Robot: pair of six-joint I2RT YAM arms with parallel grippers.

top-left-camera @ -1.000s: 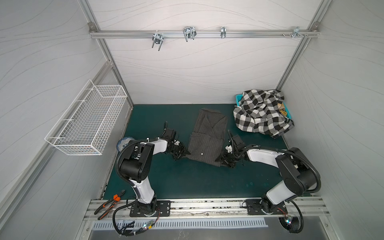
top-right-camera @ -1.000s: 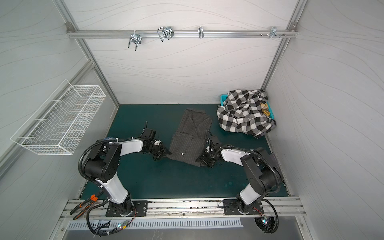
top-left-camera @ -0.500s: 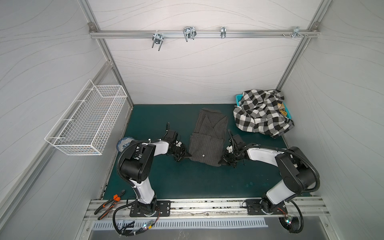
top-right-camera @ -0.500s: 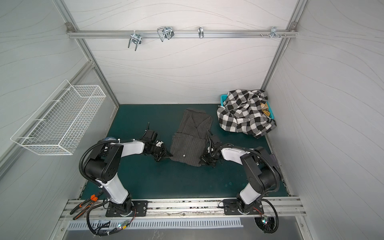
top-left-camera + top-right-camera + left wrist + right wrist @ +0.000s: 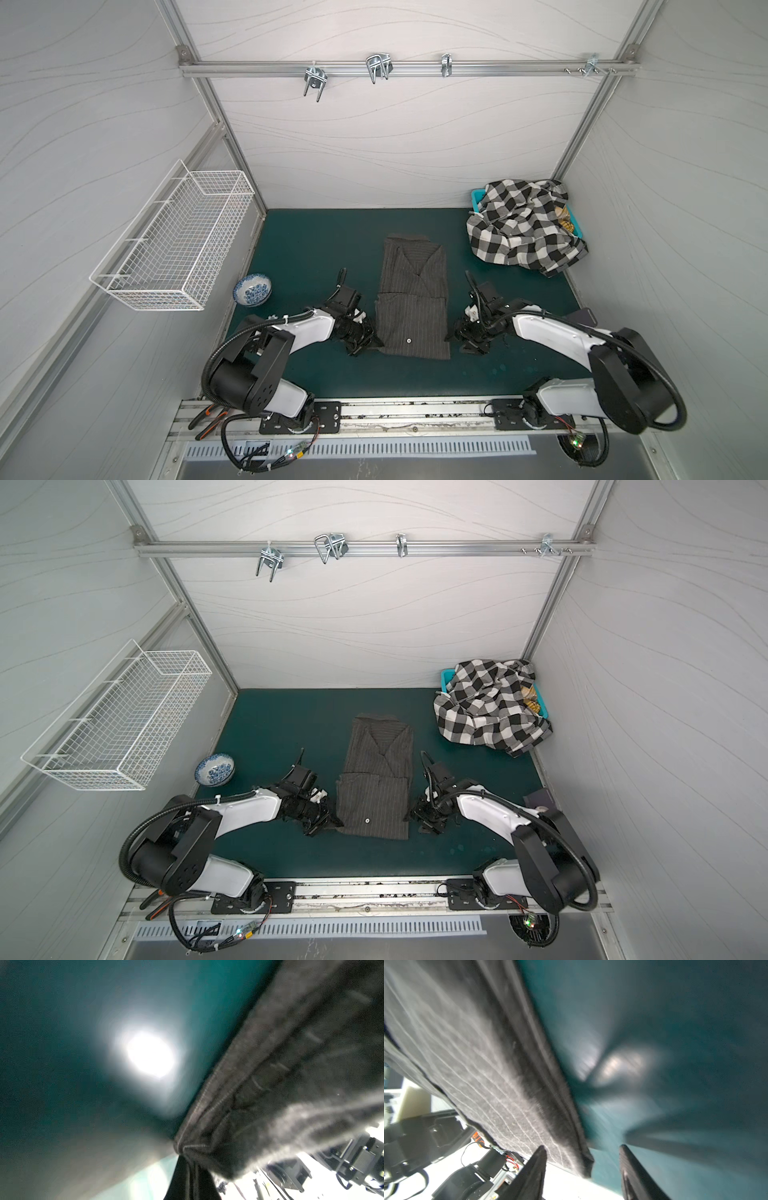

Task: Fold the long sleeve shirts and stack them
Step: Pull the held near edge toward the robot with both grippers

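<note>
1. Black fingers (image 5: 191, 1184) of the left tool (image 5: 187, 1159) are clamped on the near left corner of the striped shirt (image 5: 291, 1064). The stitched hem bunches to a point where they pinch it.
2. The right tool (image 5: 582, 1147) stands wide. Its 2 ribbed fingers are apart, and the shirt's near right corner lies loose between them, pressed by neither.
3. In both top views the 2 tools sit low on the green counter (image 5: 316, 249), 1 at each side of the shirt's near end, with both arms reaching in from the front rail.
4. The striped shirt lies mid-counter as a long narrow strip. Its collar points to the back wall, its sides are folded in, and 1 white button shows near the near hem.
5. The checked shirt (image 5: 519, 224) is a crumpled heap in the far right corner, well apart from the striped one. It drapes over a teal basket (image 5: 478, 195) and spills onto the counter.
6. A blue-and-white bowl (image 5: 252, 289) sits at the counter's left edge, near the left arm.
7. A white wire basket (image 5: 174, 245) hangs on the left wall.
8. A metal bar (image 5: 407, 68) with hooks crosses the back wall.
</note>
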